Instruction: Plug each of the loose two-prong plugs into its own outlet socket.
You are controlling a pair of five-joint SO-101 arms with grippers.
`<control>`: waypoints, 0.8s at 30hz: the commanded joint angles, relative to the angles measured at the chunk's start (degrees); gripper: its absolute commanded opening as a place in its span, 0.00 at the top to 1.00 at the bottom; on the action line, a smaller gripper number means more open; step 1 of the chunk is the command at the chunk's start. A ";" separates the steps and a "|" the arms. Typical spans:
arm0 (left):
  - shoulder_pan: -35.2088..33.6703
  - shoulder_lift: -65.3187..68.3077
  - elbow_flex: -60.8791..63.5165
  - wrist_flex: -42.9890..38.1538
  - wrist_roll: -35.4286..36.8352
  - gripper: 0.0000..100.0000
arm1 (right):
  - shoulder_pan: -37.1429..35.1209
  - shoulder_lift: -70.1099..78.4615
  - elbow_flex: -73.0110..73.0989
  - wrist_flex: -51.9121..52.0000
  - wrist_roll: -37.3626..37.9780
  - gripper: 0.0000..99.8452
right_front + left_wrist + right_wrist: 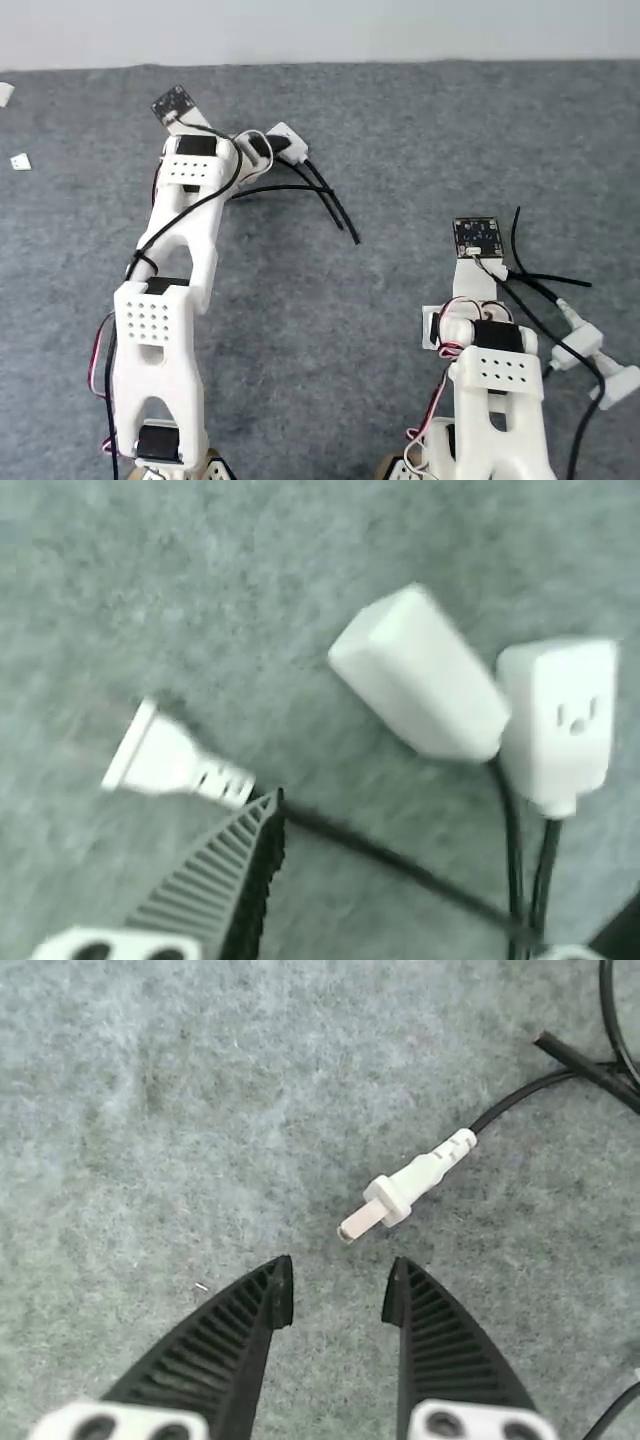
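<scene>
My right gripper stands open, well apart from the blank-faced outlet socket and the slotted outlet socket, two lying side by side. One plug lies just past its tips, prongs toward me, with bare counter open all round. My left gripper sits near those sockets, wide open. The second plug lies near them too.

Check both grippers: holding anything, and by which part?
Right gripper: open, holds nothing; a white plug lies loose ahead of it. Left gripper: sits at the cable end of a second plug, open, holding nothing.
</scene>
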 commanded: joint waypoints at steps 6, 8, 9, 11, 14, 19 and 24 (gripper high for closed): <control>-0.09 10.99 -17.36 -4.22 0.62 0.51 | -0.31 -1.19 -0.44 0.40 0.70 0.85; -0.35 15.12 -22.11 -4.40 0.62 0.51 | -0.31 -1.19 -0.44 0.75 0.70 0.85; -0.44 17.23 -24.66 -4.13 0.62 0.51 | -0.31 -1.19 -0.44 0.75 0.70 0.85; -0.62 21.27 -29.93 -2.73 0.62 0.51 | -0.31 -1.19 -0.53 0.84 0.79 0.85; -0.53 26.81 -37.93 1.14 0.62 0.51 | -0.31 -1.19 -0.53 0.84 0.79 0.85; -0.18 33.32 -48.57 8.00 0.62 0.54 | -0.31 -1.19 -0.53 0.84 2.46 0.85; -0.44 35.69 -51.38 6.95 0.18 0.77 | -0.22 -1.19 -0.53 0.92 2.64 0.85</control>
